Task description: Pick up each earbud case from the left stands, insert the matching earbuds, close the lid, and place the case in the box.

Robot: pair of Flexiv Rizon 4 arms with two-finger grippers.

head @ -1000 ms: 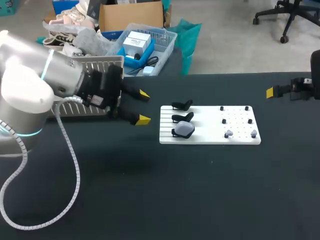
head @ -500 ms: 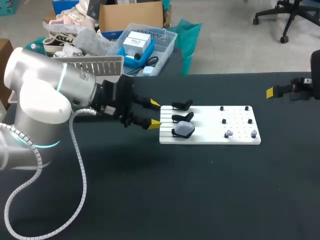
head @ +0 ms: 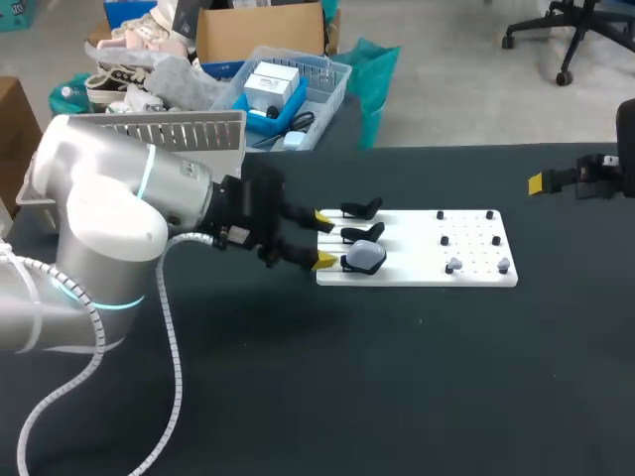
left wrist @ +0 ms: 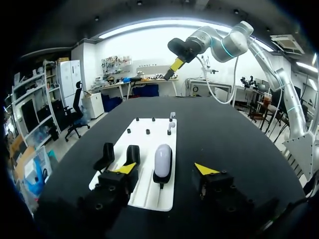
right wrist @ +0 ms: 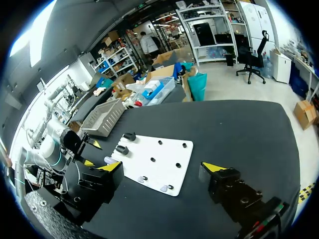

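The left arm is stretching low over the black table (head: 397,377), wrist level. Its left gripper (left wrist: 166,169) is standing partly open at the near edge of the flat white slotted board (left wrist: 149,149). The pale grey oval earbud case (left wrist: 162,160) is sitting on its stand just ahead of the gap between the yellow-tipped fingers, touching neither. Two more curved black stands (left wrist: 132,153) are sitting ahead of one finger. The right gripper (right wrist: 162,167) is hanging open too, well back from the board.
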